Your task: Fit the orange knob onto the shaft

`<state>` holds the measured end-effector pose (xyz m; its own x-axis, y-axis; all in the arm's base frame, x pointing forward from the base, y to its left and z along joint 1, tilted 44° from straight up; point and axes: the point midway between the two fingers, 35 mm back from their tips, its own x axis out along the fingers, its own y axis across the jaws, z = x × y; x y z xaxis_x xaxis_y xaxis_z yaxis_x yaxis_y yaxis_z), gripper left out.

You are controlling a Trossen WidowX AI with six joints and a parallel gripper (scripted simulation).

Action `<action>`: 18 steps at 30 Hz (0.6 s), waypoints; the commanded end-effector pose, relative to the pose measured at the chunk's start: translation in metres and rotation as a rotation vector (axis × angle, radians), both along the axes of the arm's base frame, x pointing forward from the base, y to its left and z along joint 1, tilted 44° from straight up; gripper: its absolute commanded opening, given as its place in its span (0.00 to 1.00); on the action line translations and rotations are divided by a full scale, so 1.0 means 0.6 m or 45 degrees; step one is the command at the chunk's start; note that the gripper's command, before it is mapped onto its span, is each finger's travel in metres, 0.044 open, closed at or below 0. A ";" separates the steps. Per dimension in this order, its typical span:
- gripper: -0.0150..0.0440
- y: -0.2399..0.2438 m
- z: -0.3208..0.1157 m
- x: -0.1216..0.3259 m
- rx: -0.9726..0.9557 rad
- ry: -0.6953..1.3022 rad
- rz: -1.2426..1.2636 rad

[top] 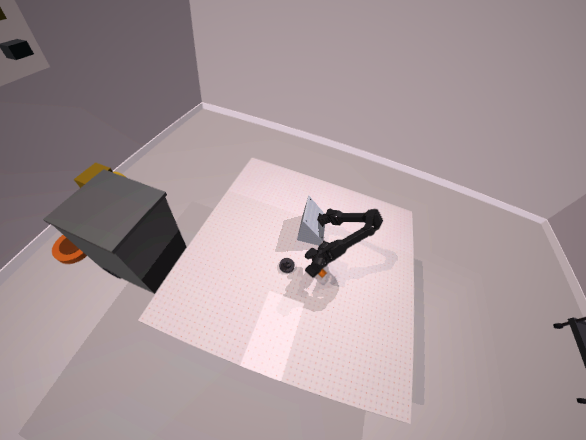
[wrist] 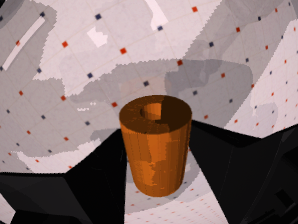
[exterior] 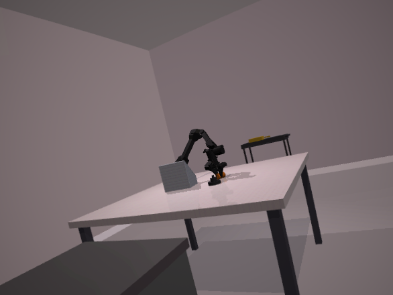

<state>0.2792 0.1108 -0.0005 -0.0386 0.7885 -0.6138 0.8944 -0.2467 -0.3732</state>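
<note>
On the pale dotted tabletop (top: 350,320) (exterior: 235,198), the gripper (top: 317,274) (exterior: 220,173) (wrist: 153,129) grips the orange knob (top: 322,273) (exterior: 220,175) (wrist: 157,160); a dark grey cabinet (top: 112,210) (exterior: 110,261) stands on the floor (top: 480,320) (exterior: 352,255) nearby.

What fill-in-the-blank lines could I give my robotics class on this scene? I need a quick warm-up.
The knob is coloured ____.
The hand is shut on the ____.
The pedestal seen from above has a ____ outline.
The table stands on dark ____.

Missing words: orange; knob; round; legs.
</note>
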 end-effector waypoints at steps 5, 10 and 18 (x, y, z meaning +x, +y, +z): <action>0.56 0.001 0.011 0.005 -0.136 0.034 0.057; 0.56 0.002 0.020 0.009 -0.229 0.059 0.096; 0.56 0.006 0.032 0.015 -0.380 0.100 0.160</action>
